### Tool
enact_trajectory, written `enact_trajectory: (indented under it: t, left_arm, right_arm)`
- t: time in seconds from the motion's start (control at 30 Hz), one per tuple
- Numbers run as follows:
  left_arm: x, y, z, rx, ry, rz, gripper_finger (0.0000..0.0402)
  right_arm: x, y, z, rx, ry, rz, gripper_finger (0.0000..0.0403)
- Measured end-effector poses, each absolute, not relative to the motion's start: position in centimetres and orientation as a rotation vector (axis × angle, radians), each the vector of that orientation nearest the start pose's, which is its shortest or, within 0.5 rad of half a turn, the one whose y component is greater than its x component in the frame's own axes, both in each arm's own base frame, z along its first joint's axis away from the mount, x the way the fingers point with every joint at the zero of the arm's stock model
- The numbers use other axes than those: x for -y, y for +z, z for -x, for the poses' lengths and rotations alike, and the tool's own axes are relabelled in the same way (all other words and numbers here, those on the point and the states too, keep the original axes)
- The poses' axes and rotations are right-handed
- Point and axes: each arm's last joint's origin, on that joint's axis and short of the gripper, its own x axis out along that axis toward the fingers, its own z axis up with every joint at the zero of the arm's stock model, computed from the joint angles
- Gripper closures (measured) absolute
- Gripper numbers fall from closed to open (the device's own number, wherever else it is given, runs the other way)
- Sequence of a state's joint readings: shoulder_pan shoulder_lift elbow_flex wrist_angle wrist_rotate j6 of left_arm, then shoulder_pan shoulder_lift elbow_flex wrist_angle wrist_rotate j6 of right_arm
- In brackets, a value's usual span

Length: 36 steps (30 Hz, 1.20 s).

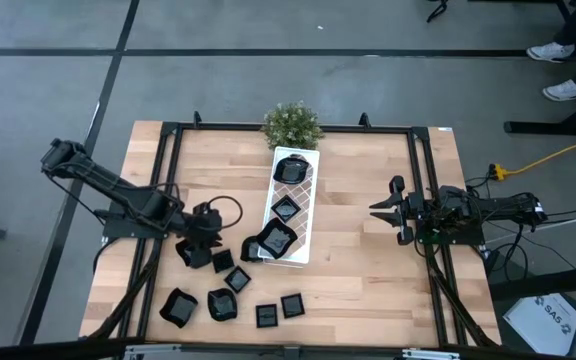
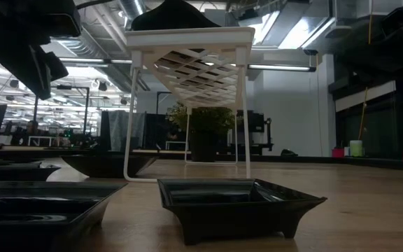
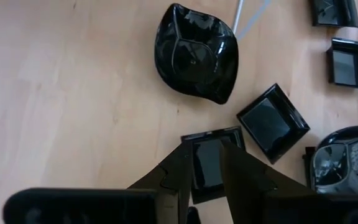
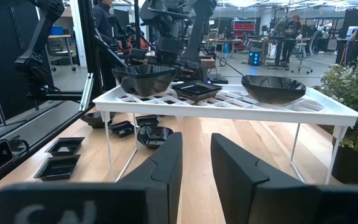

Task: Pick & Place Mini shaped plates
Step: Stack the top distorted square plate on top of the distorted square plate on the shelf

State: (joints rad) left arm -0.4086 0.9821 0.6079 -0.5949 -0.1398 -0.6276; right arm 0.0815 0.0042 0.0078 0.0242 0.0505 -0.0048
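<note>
Two arms: both over a pale wooden table [image 1: 358, 255] with a black metal frame, left one busy, right one parked.
Tray: long white rectangular tray with a diamond lattice top [image 1: 306, 205], standing on thin legs mid-table, so I'd guess it's the drop-off spot. Being raised, it lets dishes get set on top while others sit loose on the wood beside it.
Plant: small green potted plant [image 1: 291, 122] at the tray's far end, looks like decoration only.
On the tray: three glossy black mini plates [image 1: 290, 168] spaced along its length, one at the plant end, one in the middle, and a bigger leaf-like one at the near end that seems to hang over the edge.
On the table: the remaining small glossy black dishes [image 1: 234, 297] are scattered near the front-left, squares and wavy ones mixed, well apart from the right arm. Probably the pickup pile.
Left gripper: the left gripper [image 3: 205, 163] is hovering above that pile, fingers still above the rim of a small black square plate [image 3: 211, 163], one finger outside it and one over its basin. Fingers are only narrowly apart. They don't pinch the rim yet, looks like a rim grab is the plan.
Right gripper: the right gripper [image 4: 196, 163] hangs right of the tray facing it, fingers slightly apart, nothing between them.
</note>
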Motion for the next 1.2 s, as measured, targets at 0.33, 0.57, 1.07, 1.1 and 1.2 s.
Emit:
enact_trajectory:
  t: [0.33,0.57,1.07,1.1,1.2]
  left_arm:
    - [7.7,20.8,-16.2,-0.986,0.036,0.337,0.0327]
    - [8.3,20.0,-16.5,-1.035,0.042,0.316,0.0327]
    - [9.8,18.3,-16.7,-1.131,0.021,0.248,0.0327]
    - [10.0,18.2,-16.7,-1.131,0.019,0.247,0.0327]
    - [10.4,18.0,-16.7,-1.130,0.004,0.239,0.0327]
  right_arm:
    - [-0.6,16.8,-9.7,0.028,0.031,0.003,0.0318]
    - [-0.7,16.8,-9.7,0.028,0.031,0.003,0.0318]
    - [-0.7,16.8,-9.7,0.028,0.031,0.003,0.0318]
    - [-0.7,16.8,-9.7,0.028,0.031,0.003,0.0318]
    - [-0.6,16.8,-9.7,0.028,0.031,0.003,0.0318]
